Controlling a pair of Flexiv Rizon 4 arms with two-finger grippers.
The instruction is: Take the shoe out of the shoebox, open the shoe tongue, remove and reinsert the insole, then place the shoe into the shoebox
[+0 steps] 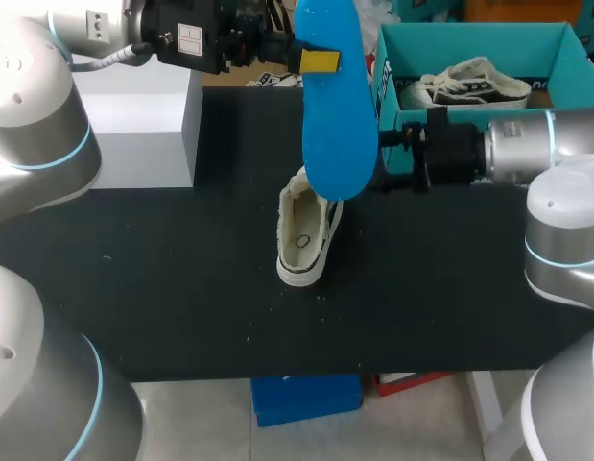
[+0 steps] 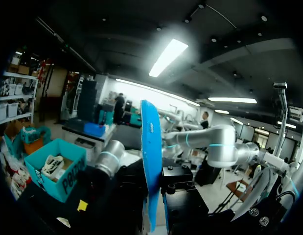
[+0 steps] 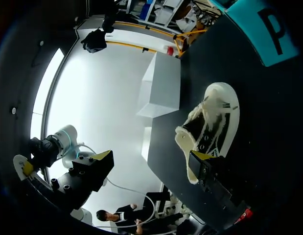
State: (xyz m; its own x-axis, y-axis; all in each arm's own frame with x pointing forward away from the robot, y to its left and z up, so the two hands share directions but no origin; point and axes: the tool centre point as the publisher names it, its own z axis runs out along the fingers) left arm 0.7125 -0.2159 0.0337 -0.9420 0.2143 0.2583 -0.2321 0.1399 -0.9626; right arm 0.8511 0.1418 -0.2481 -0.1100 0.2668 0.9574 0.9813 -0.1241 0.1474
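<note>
Nearest on the black surface stands the white canvas low-top shoe. It rests upright on its pale rubber sole with its mouth open upward, well short of the box it came from. It looks light and soft. The canvas upper would likely crumple under a squeeze, and the whole shoe could slide or tip if pushed from above. The firmest places to take hold are probably the heel collar or the rubber sidewall.

Just above the shoe hangs the bright blue foam insole, broad end down and overlapping the toe in the head view. It is thin and smooth, and probably featherlight and bendy, so it should buckle if driven in by its tip. A pinch nearer the middle would steer it better.

The left gripper has its fingers clamped flat on the insole toward its upper end. In the left wrist view the insole sits edge-on between them.

The right gripper hovers above and beside the shoe's toe with its fingers spread wide and nothing between them. One tip overlaps the shoe's rim in the right wrist view, but it does not touch.

Farther back sits the teal cardboard shoebox, which holds a second black-and-white shoe. A white block sits at the far left.
</note>
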